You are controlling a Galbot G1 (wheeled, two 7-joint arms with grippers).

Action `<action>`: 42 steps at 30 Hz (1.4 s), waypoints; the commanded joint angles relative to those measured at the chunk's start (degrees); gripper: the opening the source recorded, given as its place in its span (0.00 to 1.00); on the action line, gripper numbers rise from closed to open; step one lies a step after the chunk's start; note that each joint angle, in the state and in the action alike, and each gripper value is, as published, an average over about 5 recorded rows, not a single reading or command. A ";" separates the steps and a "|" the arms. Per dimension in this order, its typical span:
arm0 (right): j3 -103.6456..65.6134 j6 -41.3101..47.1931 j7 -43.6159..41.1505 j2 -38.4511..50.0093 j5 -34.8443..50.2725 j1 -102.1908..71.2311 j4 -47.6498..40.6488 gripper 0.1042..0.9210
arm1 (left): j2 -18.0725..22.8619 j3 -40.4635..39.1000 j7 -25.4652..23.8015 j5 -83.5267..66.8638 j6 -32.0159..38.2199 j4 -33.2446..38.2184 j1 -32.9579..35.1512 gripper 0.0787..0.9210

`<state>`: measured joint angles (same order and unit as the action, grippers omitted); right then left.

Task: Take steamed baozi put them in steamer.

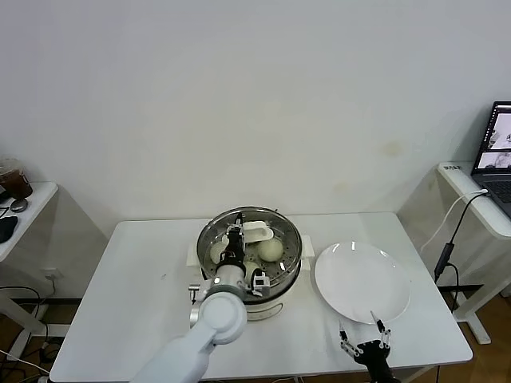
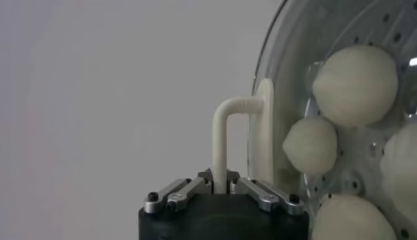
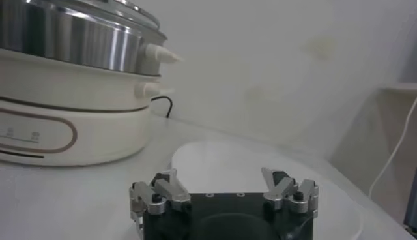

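The steamer (image 1: 206, 239), a shiny steel pot on a white base (image 3: 65, 130), stands mid-table. The round glass lid (image 2: 262, 59) lies over its mouth. My left gripper (image 1: 234, 242) is shut on the lid's white handle (image 2: 223, 140), also seen in the head view (image 1: 257, 232). Through the glass, several cream-white baozi lie on the perforated tray (image 2: 384, 26): one (image 2: 355, 85), another (image 2: 311, 145), a third (image 2: 352, 218). Several baozi (image 1: 271, 250) show in the head view. My right gripper (image 1: 365, 333) is open and empty at the table's front, just before the plate; it also shows in its wrist view (image 3: 225, 186).
A bare white plate (image 1: 363, 281) lies right of the steamer. A side table with a laptop (image 1: 499, 148) and a hanging cable stands at the far right. Another side table with a cup (image 1: 14, 179) stands at the far left.
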<state>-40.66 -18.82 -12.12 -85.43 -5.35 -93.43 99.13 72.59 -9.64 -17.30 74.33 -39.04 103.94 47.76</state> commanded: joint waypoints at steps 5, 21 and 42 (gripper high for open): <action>0.19 -0.14 0.06 0.01 -0.22 -0.10 -0.02 0.88 | 2.05 -0.92 0.55 1.40 -0.12 -2.78 -0.20 0.11; 0.54 -0.11 -0.01 -0.16 -0.44 -0.21 0.02 0.88 | 2.19 -0.58 0.67 0.77 0.03 -1.47 1.02 0.11; 1.58 0.01 -0.16 0.05 -0.60 -0.46 0.59 0.88 | -0.17 23.58 25.23 -57.11 28.57 25.43 40.14 0.69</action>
<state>-39.41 -18.87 -12.25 -85.19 -5.88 -93.93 99.58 72.67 -3.32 -6.19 58.75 -32.98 114.95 61.94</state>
